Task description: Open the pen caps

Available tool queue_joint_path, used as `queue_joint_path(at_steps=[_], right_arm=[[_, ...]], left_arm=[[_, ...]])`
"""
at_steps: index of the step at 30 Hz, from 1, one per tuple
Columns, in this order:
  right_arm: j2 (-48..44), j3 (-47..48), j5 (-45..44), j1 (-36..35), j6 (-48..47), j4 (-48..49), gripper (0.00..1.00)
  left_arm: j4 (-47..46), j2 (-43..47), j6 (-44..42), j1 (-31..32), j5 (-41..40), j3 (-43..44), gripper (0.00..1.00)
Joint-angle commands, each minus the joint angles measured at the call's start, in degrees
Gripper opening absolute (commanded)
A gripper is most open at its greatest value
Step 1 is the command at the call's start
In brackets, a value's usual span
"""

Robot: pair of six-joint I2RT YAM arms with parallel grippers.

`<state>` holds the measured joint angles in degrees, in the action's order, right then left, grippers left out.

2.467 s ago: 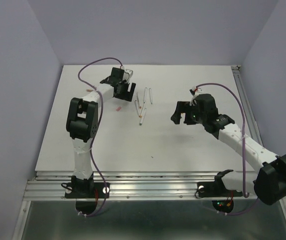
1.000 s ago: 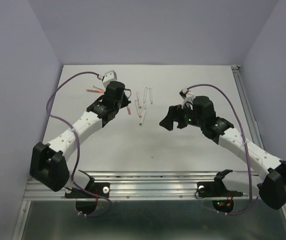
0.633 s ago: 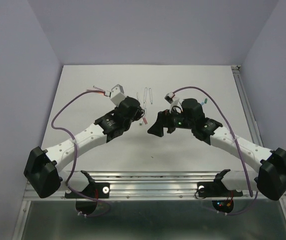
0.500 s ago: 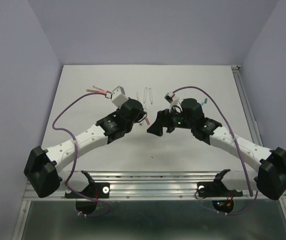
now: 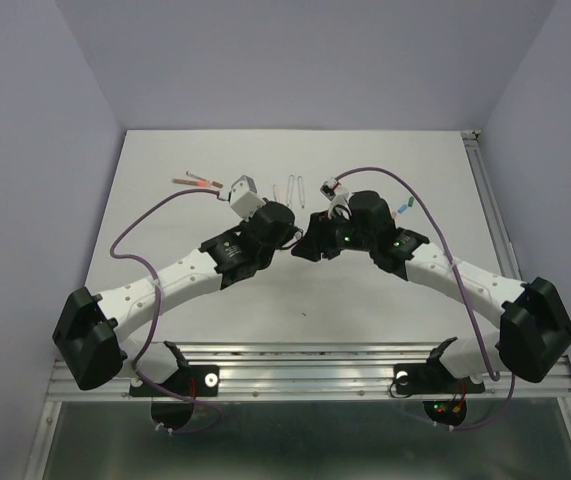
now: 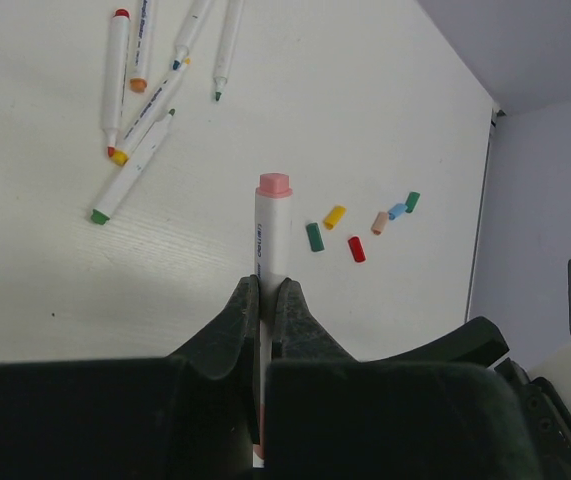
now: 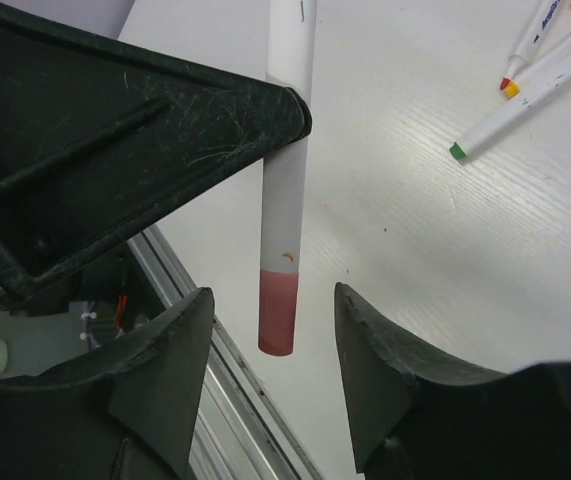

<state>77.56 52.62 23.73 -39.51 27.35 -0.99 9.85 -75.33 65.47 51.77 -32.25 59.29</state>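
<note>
Black left fingers [image 6: 237, 315] are pressed together on a white pen [image 6: 270, 235]. They grip its barrel low down, so the pink cap [image 6: 274, 185] stands clear beyond their tips. Our right fingers [image 7: 170, 365] are spread apart, one on each side of that cap. We see a gap on both sides, and neither finger touches it.

From the right wrist, the dark body of the left gripper fills the upper left of the view and covers a stretch of the barrel. Only the lower barrel and the cap show between our open fingers.

On the white tabletop [image 6: 385, 110], a little to the right of the held pen, we count six loose caps [image 6: 356, 249] lying near each other. They are dark green, yellow, red, peach, blue and a second green. None of them touches a pen.

Farther off to the left, a loose group of uncapped pens [image 6: 130, 165] lies flat with coloured tips bare, some crossing or touching one another.

From above, both wrists meet over the middle of the tabletop and hide the held pen between them. Three of the lying pens show just beyond the wrists. A few thin reddish things lie at the far left, too small for us to tell apart.
</note>
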Motion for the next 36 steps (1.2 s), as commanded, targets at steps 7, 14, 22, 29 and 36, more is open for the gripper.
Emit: queue_joint_path(at_steps=[7,14,22,29,36], right_arm=[[1.02,4.42,2.37,-0.66,2.0,2.14,0.18],[-1.88,1.44,6.85,-0.84,2.7,-1.38,0.01],[-10.67,-10.86,12.83,-1.71,9.11,4.59,0.01],[-14.01,-12.9,9.16,-1.71,9.21,2.59,0.01],[-7.87,-5.43,-8.5,1.87,6.31,-11.9,0.01]], left_arm=[[0.09,0.09,1.06,0.53,-2.64,2.85,0.0],[-2.55,-0.08,-1.48,-0.43,-9.57,3.64,0.0],[-6.42,-8.67,-5.7,-11.85,-11.09,9.26,0.0],[-6.77,-12.91,-9.22,-15.12,-8.27,13.66,0.0],[-6.69,-15.1,-21.87,-15.56,1.92,11.73,0.0]])
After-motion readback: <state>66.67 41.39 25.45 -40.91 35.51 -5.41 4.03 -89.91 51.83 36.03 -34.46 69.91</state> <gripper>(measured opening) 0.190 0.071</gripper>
